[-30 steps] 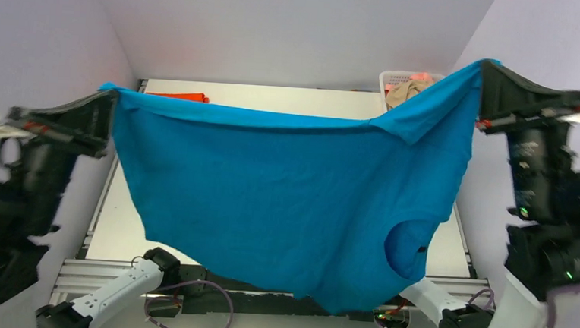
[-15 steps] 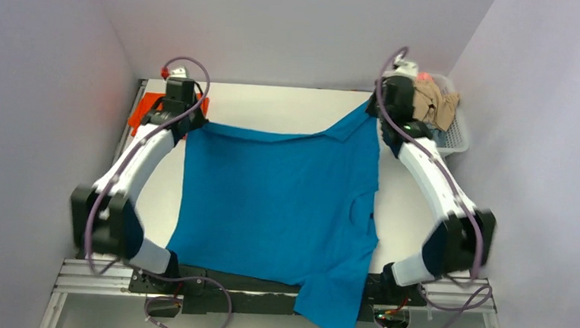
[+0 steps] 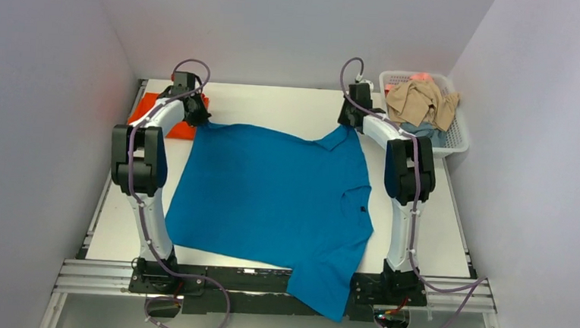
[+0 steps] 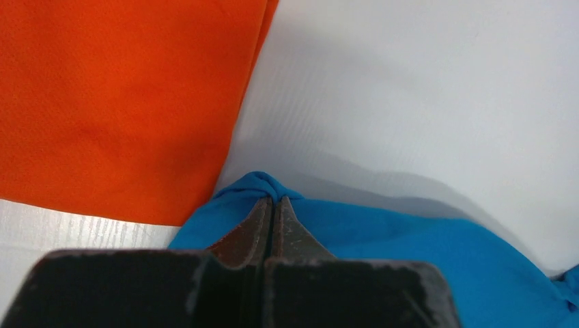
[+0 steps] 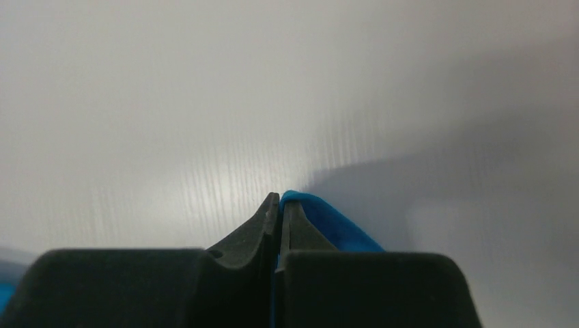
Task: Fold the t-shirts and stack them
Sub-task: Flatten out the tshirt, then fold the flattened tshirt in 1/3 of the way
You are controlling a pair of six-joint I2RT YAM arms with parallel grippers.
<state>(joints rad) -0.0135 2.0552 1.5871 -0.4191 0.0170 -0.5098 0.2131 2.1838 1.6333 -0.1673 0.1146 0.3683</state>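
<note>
At the far left of the table (image 3: 276, 98), the orange-red t-shirt (image 4: 123, 102) lies as a flat slab with a straight edge and a fine knit weave. You can take it as the base of the stack. Just beside it, your left gripper (image 4: 273, 201) is clenched on a small bunched corner of the teal-blue t-shirt (image 3: 269, 201), with the jaws pressed together and only a nub of cloth showing beyond the tips.

That shirt is spread across the middle of the table, mostly smooth, soft and matte. Its neck opening faces the right side, and its near sleeve droops over the table's front edge onto the rail.

Your right gripper (image 5: 278, 198) is likewise pinched tight on the far right corner, low against the white ribbed tabletop. Further right, a white slotted basket (image 3: 455, 147) holds a crumpled beige garment (image 3: 420, 102).

By my reading you are at the laying-out step, with folding not yet begun. Next you need to open both claws cleanly so the thin cotton doesn't cling and lift. Then you need to pull the hanging sleeve back onto the surface before the first fold.
</note>
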